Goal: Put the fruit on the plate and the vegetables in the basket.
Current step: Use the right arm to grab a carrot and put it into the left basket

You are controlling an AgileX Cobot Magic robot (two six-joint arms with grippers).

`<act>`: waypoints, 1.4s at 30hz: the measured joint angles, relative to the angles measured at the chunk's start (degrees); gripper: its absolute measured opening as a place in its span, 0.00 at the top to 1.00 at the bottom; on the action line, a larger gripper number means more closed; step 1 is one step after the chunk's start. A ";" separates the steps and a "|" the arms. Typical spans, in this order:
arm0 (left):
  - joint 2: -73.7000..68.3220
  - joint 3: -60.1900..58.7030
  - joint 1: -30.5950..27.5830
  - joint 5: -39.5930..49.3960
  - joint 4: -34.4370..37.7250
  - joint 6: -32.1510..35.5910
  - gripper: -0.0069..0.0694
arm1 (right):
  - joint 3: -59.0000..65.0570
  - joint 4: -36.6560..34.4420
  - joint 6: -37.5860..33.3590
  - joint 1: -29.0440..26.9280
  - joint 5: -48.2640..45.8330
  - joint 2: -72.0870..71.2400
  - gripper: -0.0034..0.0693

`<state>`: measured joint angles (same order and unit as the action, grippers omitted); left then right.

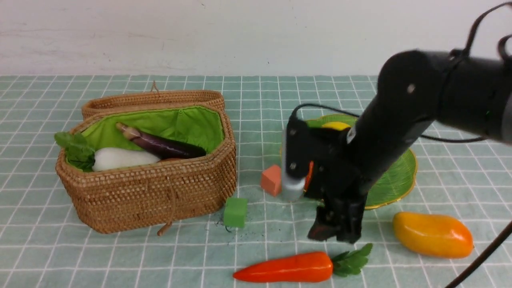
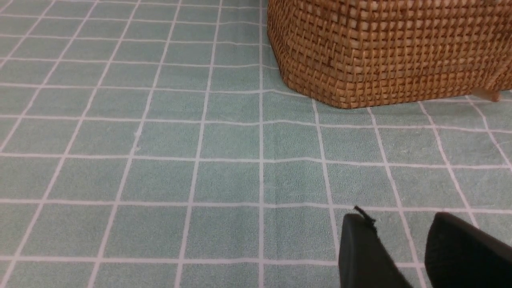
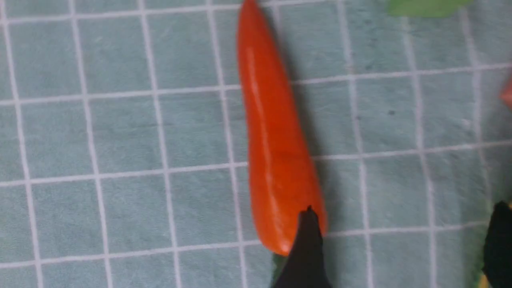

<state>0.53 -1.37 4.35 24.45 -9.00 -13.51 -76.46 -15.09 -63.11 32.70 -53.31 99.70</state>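
Observation:
The wicker basket stands open at the left and holds the purple eggplant and the white radish. The green plate lies at the right, partly behind my right arm, with the yellow lemon on it. The mango and the carrot lie on the cloth in front. My right gripper hangs open and empty just above the carrot's leafy end. In the right wrist view one finger overlaps the thick end of the carrot. My left gripper is open and empty over bare cloth near the basket.
A green cube sits by the basket's front corner. A salmon-pink cube sits left of the plate. An orange-red sliver shows behind my right arm. The cord loop hangs at the basket's front.

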 joint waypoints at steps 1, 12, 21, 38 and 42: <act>0.00 0.00 0.00 0.00 -0.12 0.00 0.60 | 1.16 1.23 1.04 1.72 1.43 0.35 0.20; 0.00 0.00 0.00 0.00 -0.48 0.00 0.60 | 4.35 3.87 4.15 4.99 7.48 8.35 0.23; 0.00 0.00 0.00 0.00 -0.48 0.00 0.60 | 4.35 4.86 4.15 4.99 7.38 10.09 0.46; 0.00 0.00 0.00 0.00 -0.53 0.00 0.60 | -28.07 -4.67 17.29 5.01 9.84 8.83 0.46; 0.00 0.00 0.00 0.00 -0.59 0.00 0.60 | -28.91 -11.02 15.53 5.61 26.74 10.71 0.46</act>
<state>0.53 -1.37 4.35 24.45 -9.59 -13.51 -105.37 -26.11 -47.58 38.30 -26.57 110.41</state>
